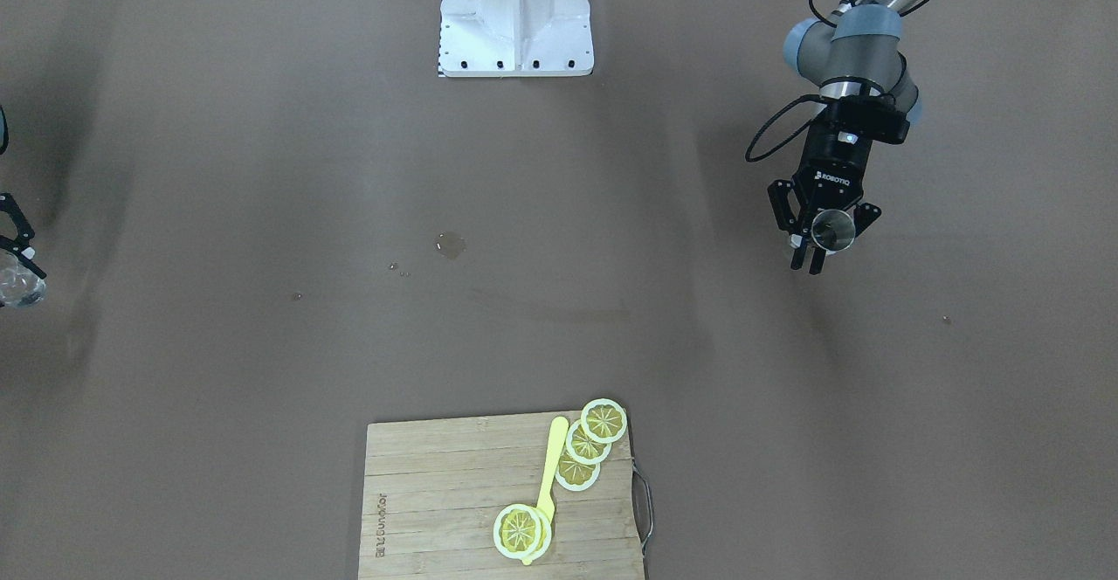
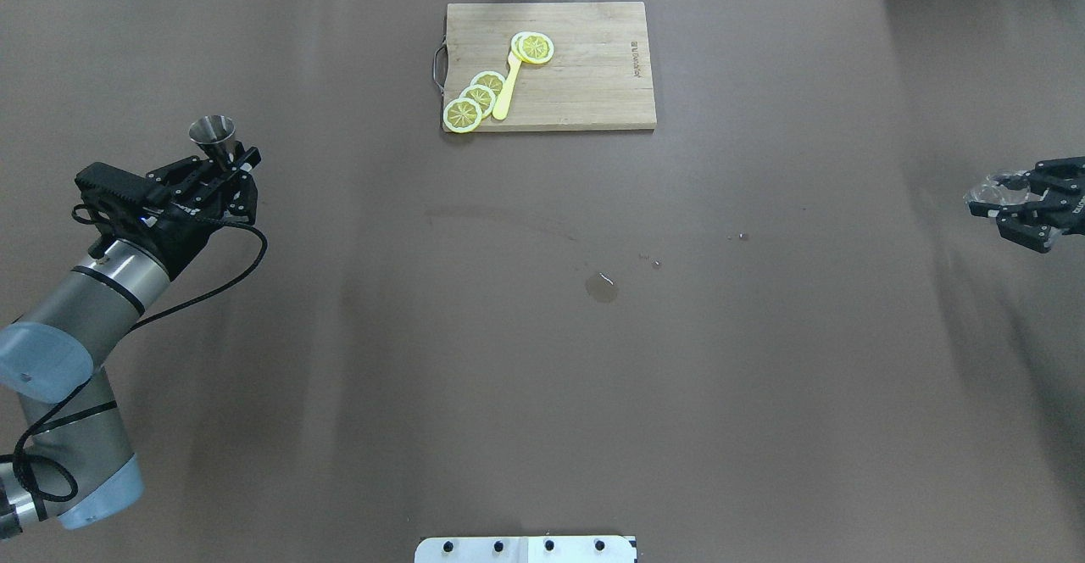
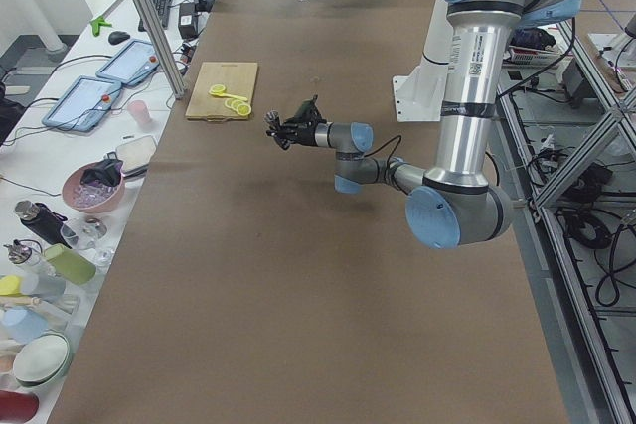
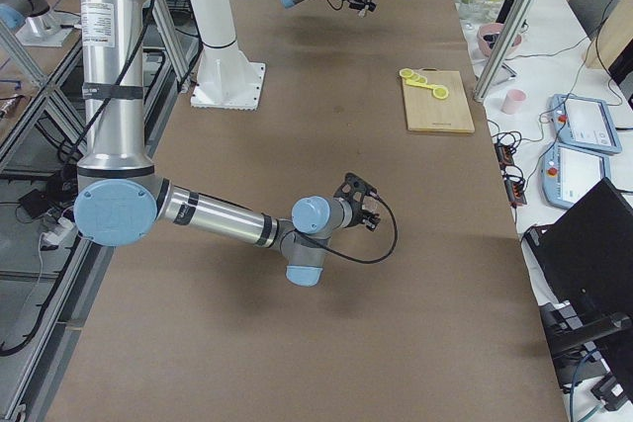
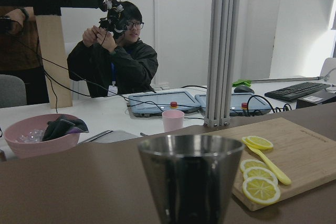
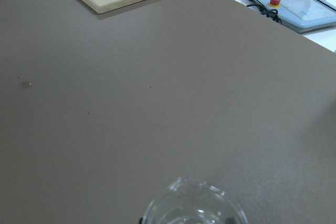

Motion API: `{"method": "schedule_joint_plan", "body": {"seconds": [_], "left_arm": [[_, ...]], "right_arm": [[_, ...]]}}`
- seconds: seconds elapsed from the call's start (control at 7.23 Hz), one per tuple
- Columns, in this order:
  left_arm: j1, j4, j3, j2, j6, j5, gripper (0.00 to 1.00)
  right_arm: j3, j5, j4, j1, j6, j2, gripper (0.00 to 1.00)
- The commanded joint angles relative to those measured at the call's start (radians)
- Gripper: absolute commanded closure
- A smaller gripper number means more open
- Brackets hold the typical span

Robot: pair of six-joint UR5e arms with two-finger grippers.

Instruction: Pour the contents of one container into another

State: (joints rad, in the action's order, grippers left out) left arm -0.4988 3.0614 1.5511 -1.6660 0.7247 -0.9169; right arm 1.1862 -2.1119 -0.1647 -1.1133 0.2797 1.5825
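Over opposite table (image 2: 542,359) ends, left gripper (image 2: 233,175) clamps steel cup (image 2: 214,133), right gripper (image 2: 1002,200) glass (image 2: 987,192).

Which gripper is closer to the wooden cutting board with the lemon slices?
Left. The left gripper, holding a metal cup, sits off the handle end of the cutting board; the right gripper, holding a clear glass, is far beyond the opposite end.

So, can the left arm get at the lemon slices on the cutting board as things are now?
Probably not to grasp them: the left gripper is shut on a metal cup. The way itself looks free: nothing stands between it and the lemon slices on the cutting board.
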Motion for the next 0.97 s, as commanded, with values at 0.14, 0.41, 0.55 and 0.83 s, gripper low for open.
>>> {"method": "schedule_joint_plan", "body": {"seconds": [0.14,0.41,0.55,0.83], "left_arm": [[0.003,-0.079,0.061,0.116,0.160,0.091,1.00],[0.020,-0.095,0.060,0.153,0.179,0.162,1.00],[0.034,-0.098,0.055,0.155,0.194,0.194,1.00],[0.052,-0.115,0.021,0.157,0.275,0.214,1.00]], "right_arm": [[-0.056,0.020,-0.013,0.039,0.021,-0.062,1.00],[-0.053,0.018,-0.018,0.081,0.053,-0.085,1.00],[-0.054,0.020,-0.018,0.107,0.053,-0.087,1.00],[-0.057,0.023,-0.018,0.138,0.053,-0.090,1.00]]}}
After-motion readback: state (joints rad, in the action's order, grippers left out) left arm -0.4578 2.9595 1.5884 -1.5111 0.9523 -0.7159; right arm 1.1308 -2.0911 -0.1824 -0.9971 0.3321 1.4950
